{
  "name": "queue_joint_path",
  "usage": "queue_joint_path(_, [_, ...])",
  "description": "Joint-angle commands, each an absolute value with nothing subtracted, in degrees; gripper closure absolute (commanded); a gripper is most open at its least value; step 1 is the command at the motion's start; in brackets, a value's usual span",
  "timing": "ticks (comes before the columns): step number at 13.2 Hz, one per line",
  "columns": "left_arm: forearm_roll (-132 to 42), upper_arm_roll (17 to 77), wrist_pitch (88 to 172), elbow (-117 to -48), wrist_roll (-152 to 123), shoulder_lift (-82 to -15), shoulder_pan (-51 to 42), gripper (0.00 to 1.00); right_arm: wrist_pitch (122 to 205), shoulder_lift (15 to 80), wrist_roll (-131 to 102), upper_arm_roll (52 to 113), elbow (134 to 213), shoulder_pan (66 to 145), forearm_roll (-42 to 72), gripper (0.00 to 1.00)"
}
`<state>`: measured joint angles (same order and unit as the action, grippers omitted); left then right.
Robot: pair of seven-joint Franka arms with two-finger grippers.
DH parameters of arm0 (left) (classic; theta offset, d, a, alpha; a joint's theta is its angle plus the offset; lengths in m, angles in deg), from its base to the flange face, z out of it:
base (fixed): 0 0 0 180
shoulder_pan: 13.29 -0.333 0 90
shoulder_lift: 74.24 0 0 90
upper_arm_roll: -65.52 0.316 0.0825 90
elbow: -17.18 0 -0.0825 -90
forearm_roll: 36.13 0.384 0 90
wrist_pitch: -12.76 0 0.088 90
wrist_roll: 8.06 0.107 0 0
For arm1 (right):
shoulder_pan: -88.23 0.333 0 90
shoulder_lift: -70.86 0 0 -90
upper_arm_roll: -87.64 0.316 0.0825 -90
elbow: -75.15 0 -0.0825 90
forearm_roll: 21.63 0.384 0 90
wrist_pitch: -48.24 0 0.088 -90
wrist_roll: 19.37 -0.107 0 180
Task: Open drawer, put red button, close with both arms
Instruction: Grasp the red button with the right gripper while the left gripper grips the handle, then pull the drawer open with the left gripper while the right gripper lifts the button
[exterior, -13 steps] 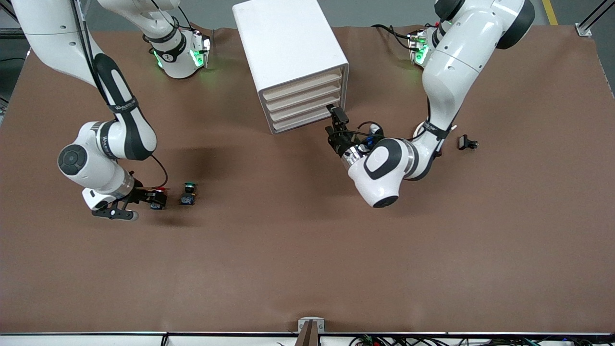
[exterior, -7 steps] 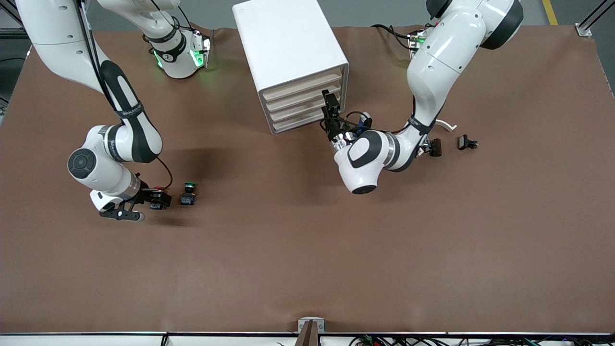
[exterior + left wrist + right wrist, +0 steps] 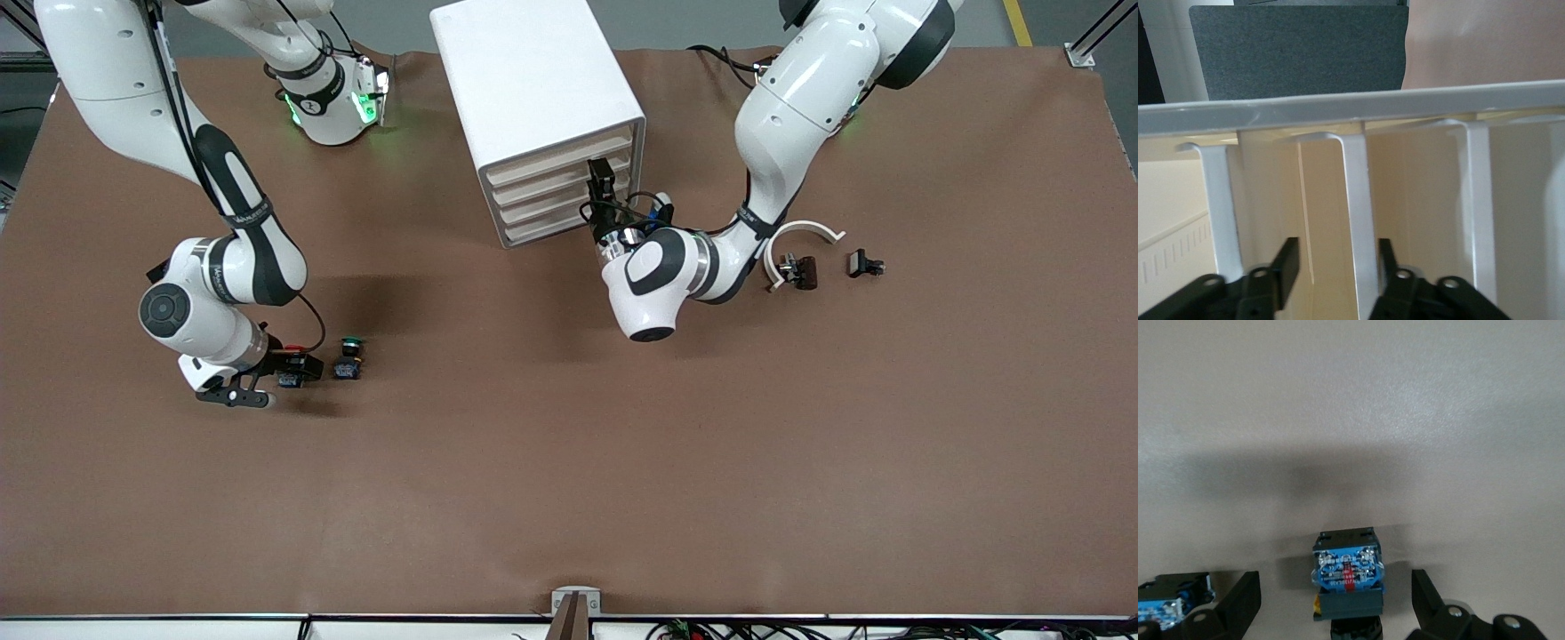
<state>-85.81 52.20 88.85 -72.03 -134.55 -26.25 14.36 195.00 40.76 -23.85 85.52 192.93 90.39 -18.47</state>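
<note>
The red button lies on the brown table, blue-grey body showing, between the fingers of my right gripper, which stands open around it without touching. From the front camera the red button sits at the right arm's end of the table, under the right gripper. The white drawer cabinet stands at the middle of the table, nearer the bases. My left gripper is at its drawer fronts. One white drawer handle stands between the left gripper's fingers, close to one finger, with a gap to the other.
A green-capped button lies right beside the red one, toward the table's middle. A white curved part, a dark clip and a small black piece lie toward the left arm's end.
The left arm has swung toward the cabinet, moved its gripper along the drawer fronts and narrowed its jaws, uncovering the white curved part. The right gripper has crept toward the red button.
</note>
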Motion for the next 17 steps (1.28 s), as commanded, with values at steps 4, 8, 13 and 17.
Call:
queue_joint_path(4, [-89.1,52.2,89.2,-71.9,-135.1,-25.1,16.2,0.71,195.2,40.4,-24.7,85.7,192.6,90.1,-18.0,0.00])
queue_joint_path(8, [-89.0,52.2,90.1,-71.8,-135.1,-24.1,16.6,0.83,194.8,40.4,-24.7,85.7,192.6,90.2,-18.0,0.40])
queue_joint_path(13, [-89.0,52.3,90.6,-71.7,-135.1,-23.6,16.2,0.90,194.8,40.5,-24.9,85.7,192.6,90.2,-18.0,1.00])
queue_joint_path(17, [-89.7,52.8,91.4,-71.5,-135.2,-23.1,14.9,0.90,194.6,40.7,-25.5,85.7,192.3,90.2,-18.0,1.00])
